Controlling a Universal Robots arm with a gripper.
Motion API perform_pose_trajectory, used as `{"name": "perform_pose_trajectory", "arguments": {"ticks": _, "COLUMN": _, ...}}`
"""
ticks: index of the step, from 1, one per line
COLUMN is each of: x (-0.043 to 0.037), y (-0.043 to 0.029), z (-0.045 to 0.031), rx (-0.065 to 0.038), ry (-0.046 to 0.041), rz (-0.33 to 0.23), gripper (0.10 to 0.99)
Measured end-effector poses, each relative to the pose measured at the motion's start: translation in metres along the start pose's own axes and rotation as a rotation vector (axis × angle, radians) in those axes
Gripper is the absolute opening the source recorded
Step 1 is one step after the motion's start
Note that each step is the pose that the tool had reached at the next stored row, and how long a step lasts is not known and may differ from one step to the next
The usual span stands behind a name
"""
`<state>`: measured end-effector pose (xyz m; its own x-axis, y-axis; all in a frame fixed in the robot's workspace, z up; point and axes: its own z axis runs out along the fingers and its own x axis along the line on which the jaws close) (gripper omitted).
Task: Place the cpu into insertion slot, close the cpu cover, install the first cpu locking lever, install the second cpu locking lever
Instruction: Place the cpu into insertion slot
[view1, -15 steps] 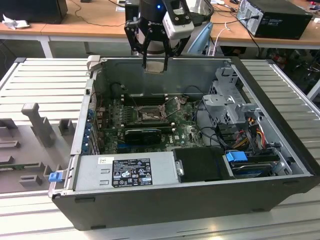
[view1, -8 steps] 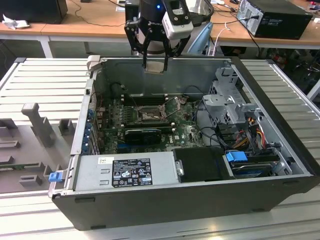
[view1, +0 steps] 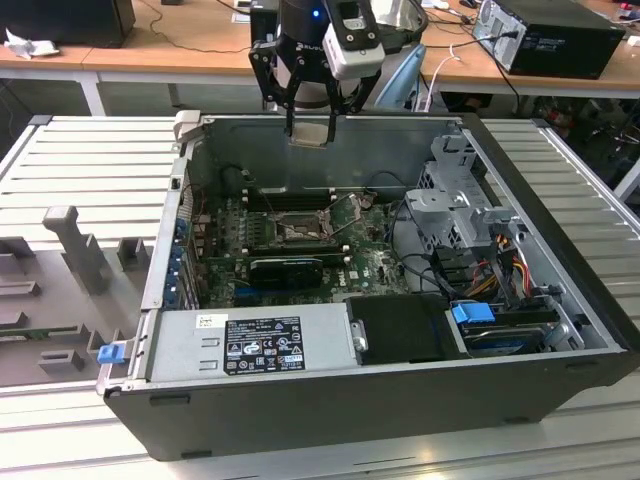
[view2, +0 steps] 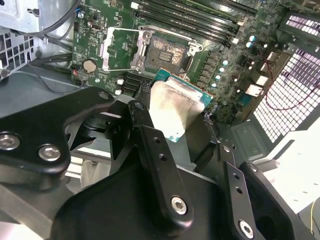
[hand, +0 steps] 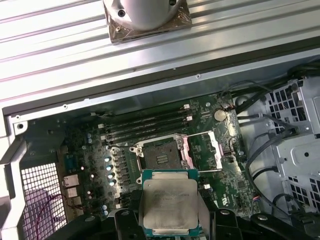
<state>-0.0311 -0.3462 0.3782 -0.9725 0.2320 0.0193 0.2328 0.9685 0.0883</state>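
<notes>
In the exterior view my gripper (view1: 310, 125) hangs above the open computer case's back wall, shut on the cpu (view1: 310, 135). The cpu (hand: 170, 205) is a flat square chip with its silver-grey metal top showing in both wrist views, clamped by its edges between black fingers (view2: 145, 125). Below it lies the insertion slot (hand: 160, 154), a dark square socket on the green board (view1: 365, 268), uncovered with nothing in it. The cpu cover (hand: 202, 150), a thin metal frame with a window, is swung open beside the slot (view2: 165, 50).
Long black memory slots (hand: 145, 125) run along the far side of the socket. A silver power supply (view1: 250, 345) fills the case's near side. A metal drive cage (view1: 460, 195) with cables and a blue latch (view1: 472, 312) stands at the exterior view's right. Grey fixtures (view1: 75, 245) sit outside the case.
</notes>
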Motion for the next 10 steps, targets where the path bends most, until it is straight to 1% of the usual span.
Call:
{"name": "perform_pose_trajectory", "arguments": {"ticks": 6, "x": 0.0000, "y": 0.0000, "z": 0.0000, "rx": 0.000, "ry": -0.0008, "rz": 0.009, "gripper": 0.525}}
{"name": "perform_pose_trajectory", "arguments": {"ticks": 10, "x": 0.0000, "y": 0.0000, "z": 0.0001, "rx": 0.000, "ry": -0.0026, "rz": 0.029, "gripper": 0.525}}
